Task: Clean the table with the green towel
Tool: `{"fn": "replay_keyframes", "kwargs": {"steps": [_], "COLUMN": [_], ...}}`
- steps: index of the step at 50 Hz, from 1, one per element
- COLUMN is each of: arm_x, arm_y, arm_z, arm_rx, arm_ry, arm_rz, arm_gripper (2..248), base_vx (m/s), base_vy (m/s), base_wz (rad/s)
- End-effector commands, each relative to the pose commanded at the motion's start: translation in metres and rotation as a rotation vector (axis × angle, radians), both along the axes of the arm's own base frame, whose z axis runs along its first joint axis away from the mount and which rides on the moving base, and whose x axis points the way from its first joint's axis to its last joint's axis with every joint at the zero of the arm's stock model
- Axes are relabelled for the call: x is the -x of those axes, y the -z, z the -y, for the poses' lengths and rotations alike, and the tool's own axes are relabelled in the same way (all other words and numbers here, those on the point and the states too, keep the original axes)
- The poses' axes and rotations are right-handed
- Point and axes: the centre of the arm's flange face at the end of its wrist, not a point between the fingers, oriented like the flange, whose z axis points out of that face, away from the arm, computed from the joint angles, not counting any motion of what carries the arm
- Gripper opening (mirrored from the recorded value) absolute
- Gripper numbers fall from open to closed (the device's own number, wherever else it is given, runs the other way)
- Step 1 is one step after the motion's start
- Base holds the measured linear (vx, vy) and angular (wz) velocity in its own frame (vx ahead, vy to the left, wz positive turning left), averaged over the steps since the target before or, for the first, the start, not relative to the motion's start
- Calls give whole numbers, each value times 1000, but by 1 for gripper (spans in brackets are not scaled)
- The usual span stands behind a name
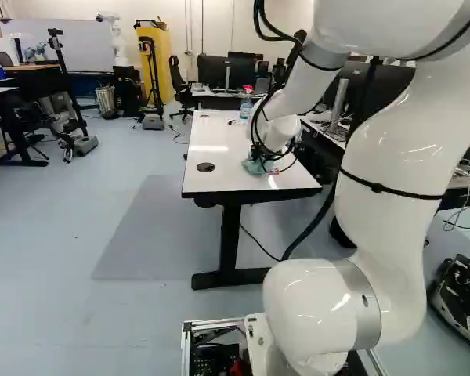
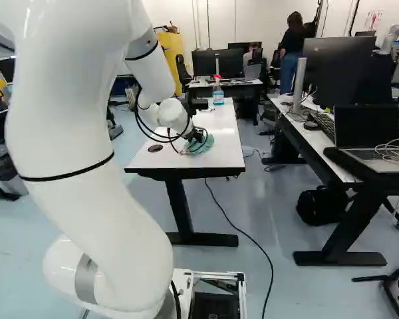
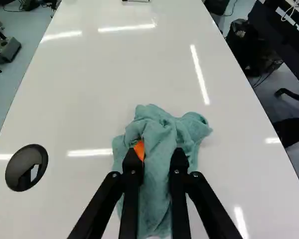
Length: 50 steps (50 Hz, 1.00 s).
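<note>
Holds the green towel (image 3: 157,124) in the gripper (image 2: 197,137), bunched between both fingers (image 3: 132,167), fairly narrow around it, with a bit of orange pad (image 3: 139,149) showing. Taking twelve o'clock as straight ahead of the gripper, rests the towel on the white table (image 3: 89,114), right of the round cable hole (image 3: 20,169) at about nine o'clock. Has the spray bottle (image 2: 218,94) at about twelve, well apart, on the same tabletop.

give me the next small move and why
I'd slide the towel forward along the white tabletop, lightly pressed: the gripper is shut on it, it already lies on the surface, and open tabletop stretches ahead before the spray bottle.
</note>
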Motion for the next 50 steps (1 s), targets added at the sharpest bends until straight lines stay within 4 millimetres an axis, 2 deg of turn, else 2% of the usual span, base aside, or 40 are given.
{"fn": "replay_keyframes", "kwargs": {"steps": [11,26,50], "arm_x": [29,54,55], "arm_y": [-9,-23,-24], "arm_z": [-6,-26,-29], "arm_rx": [-4,-7,-8], "arm_ry": [-9,-53,-59], "arm_rz": [-35,-56,-53], "arm_gripper": [63,63,63], "base_vx": [0,0,0], "base_vy": [0,0,0], "base_wz": [0,0,0]}}
